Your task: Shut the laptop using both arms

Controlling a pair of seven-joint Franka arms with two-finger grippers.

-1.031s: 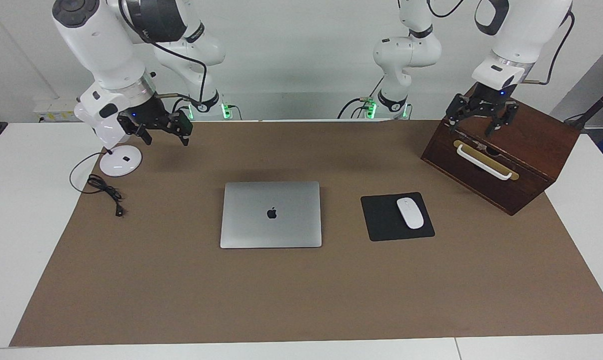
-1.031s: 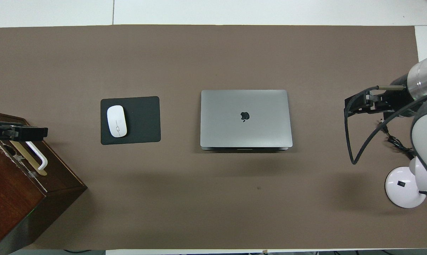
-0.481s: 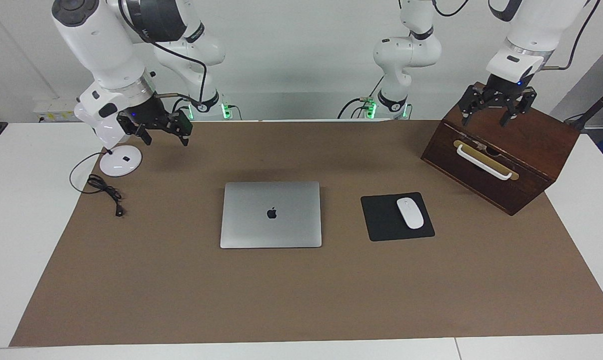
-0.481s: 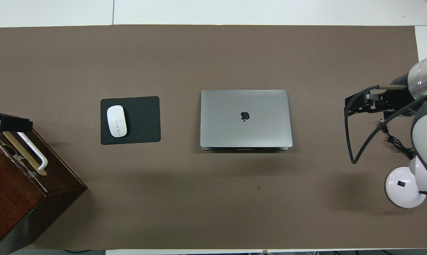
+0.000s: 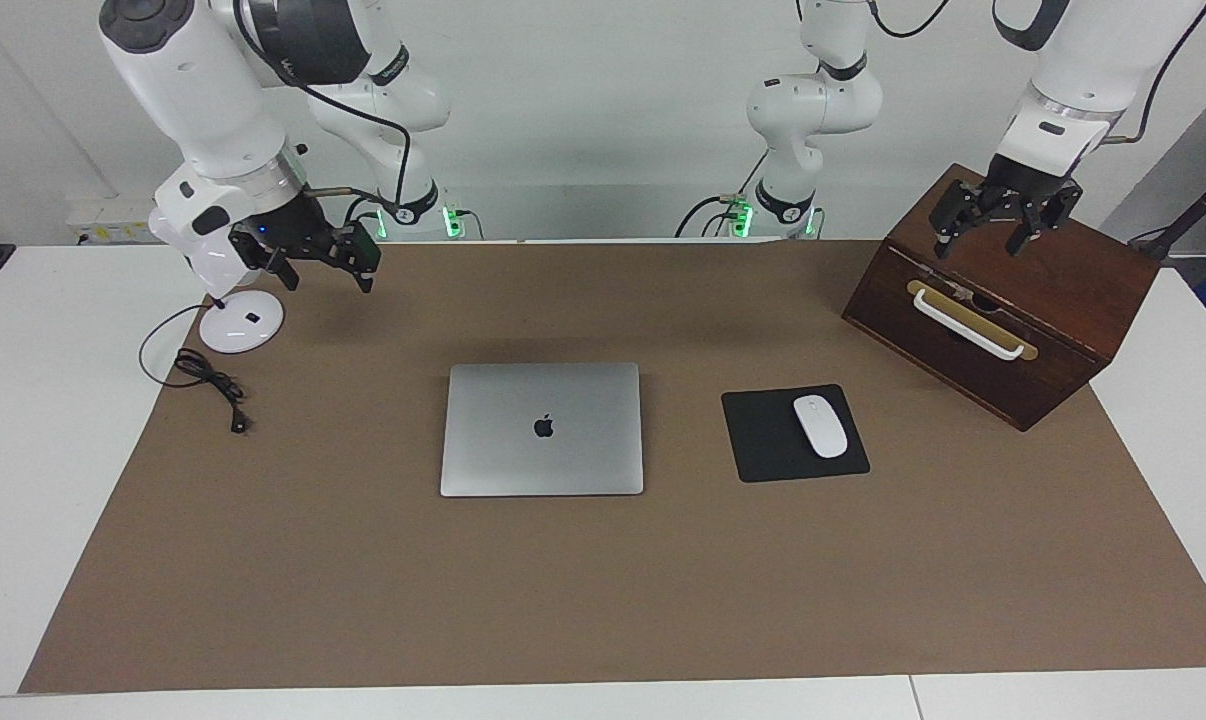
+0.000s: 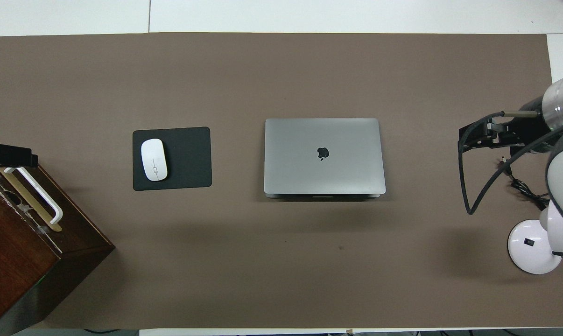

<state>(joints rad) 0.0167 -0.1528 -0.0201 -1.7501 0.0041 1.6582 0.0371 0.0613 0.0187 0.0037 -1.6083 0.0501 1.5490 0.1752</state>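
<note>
The silver-grey laptop (image 5: pixel 542 428) lies shut and flat on the brown mat in the middle of the table, apple logo up; it also shows in the overhead view (image 6: pixel 324 156). My left gripper (image 5: pixel 978 248) is open and empty, up in the air over the top of the wooden box; only its tip shows in the overhead view (image 6: pixel 8 156). My right gripper (image 5: pixel 330 282) is open and empty, in the air over the mat beside the white round base, well apart from the laptop; it also shows in the overhead view (image 6: pixel 468 137).
A black mouse pad (image 5: pixel 763 440) with a white mouse (image 5: pixel 820 426) lies beside the laptop toward the left arm's end. A dark wooden box (image 5: pixel 1063 300) with a white handle stands at that end. A white round base (image 5: pixel 241 322) and a black cable (image 5: pixel 208 380) lie at the right arm's end.
My left gripper has risen slightly and moved a little sideways, still over the box's top. My right gripper has hardly moved. The laptop has not moved.
</note>
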